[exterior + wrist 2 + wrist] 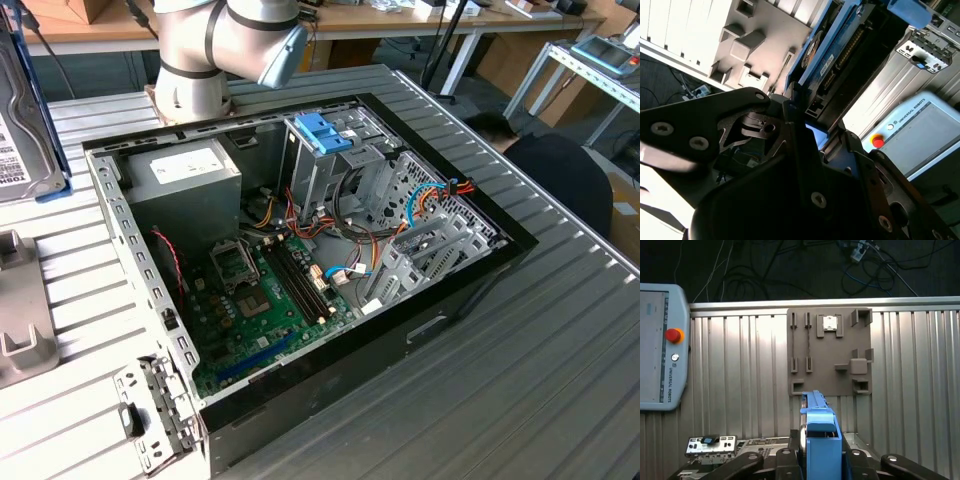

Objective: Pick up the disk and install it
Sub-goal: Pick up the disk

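Observation:
The disk [818, 432] stands on edge between my gripper's [818, 460] black fingers, its light blue carrier edge facing the first wrist view; the gripper is shut on it. The second wrist view shows the same disk [837, 47] edge-on, with its connector side visible, clamped in the gripper [812, 125]. In the exterior view the disk [22, 110] hangs at the far left, held up above the table, its grey labelled face showing inside the blue frame. It is well apart from the open computer case [300, 260].
The drive cage with a blue latch [322, 135] stands at the back of the case. A grey fixture plate [830, 350] lies on the ribbed table, a teach pendant [660, 355] beside it. A loose metal bracket [150, 405] sits by the case's near corner.

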